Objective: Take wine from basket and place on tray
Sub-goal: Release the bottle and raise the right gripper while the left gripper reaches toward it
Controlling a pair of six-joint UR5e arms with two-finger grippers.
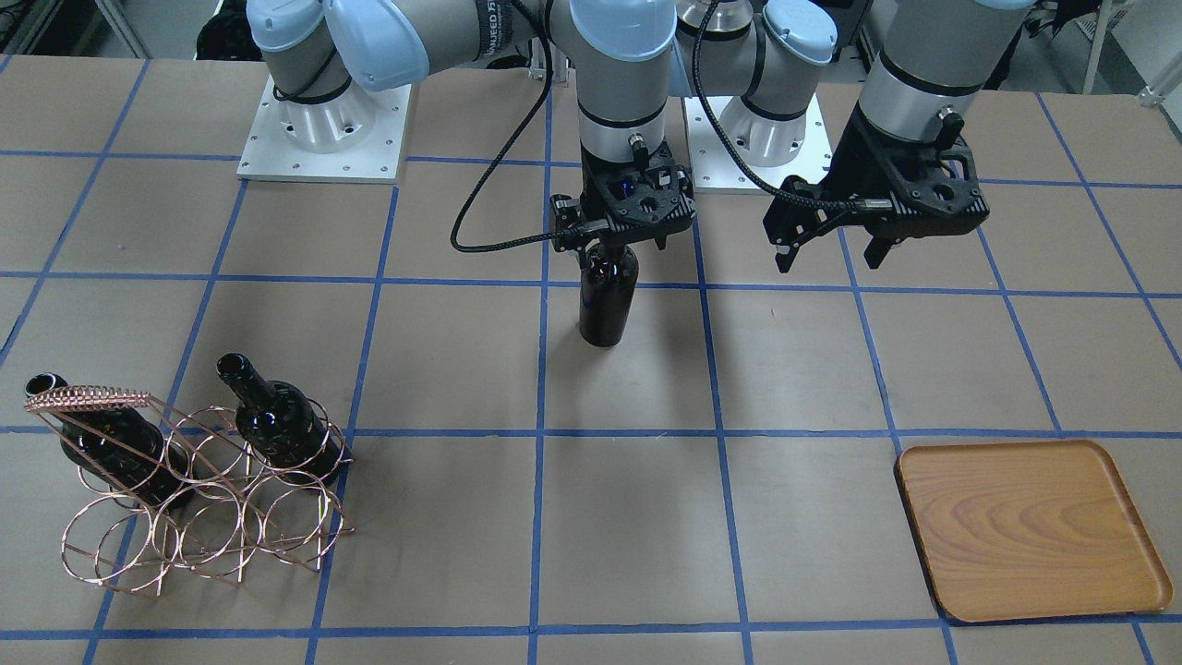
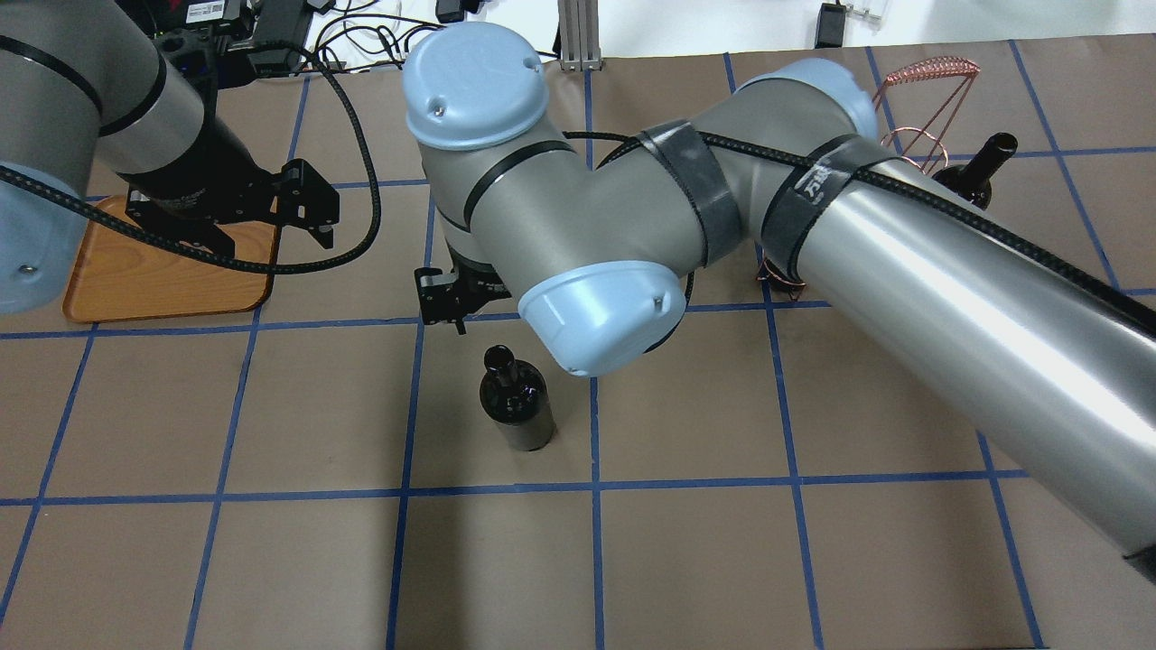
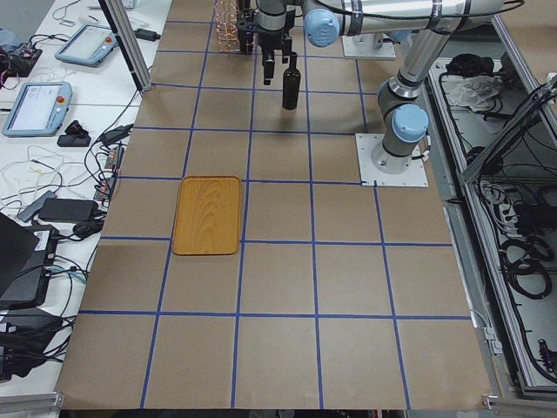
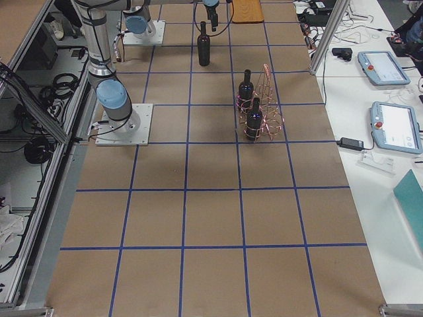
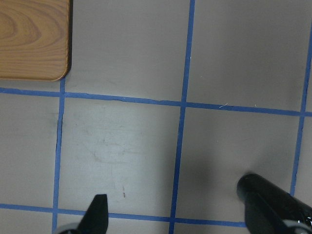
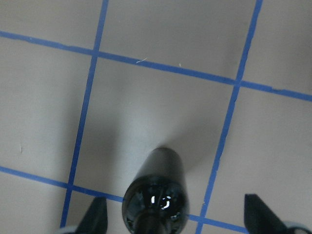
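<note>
One wine bottle [image 1: 608,305] stands upright on the table's middle, away from the basket; it also shows in the overhead view [image 2: 517,411]. My right gripper [image 1: 609,247] is open, just beside the bottle's neck, which is not between the fingers. The right wrist view looks down on the bottle's top [image 6: 156,195]. The copper wire basket [image 1: 185,499] holds two more bottles [image 1: 277,420]. My left gripper [image 1: 828,260] is open and empty, in the air near the wooden tray [image 1: 1025,526], whose corner shows in the left wrist view [image 5: 29,39].
The table is brown paper with a blue tape grid. The basket is largely hidden behind my right arm in the overhead view [image 2: 930,81]. The arm bases [image 1: 323,129] stand at the robot's edge. Pendants and cables lie on side benches [image 4: 390,125].
</note>
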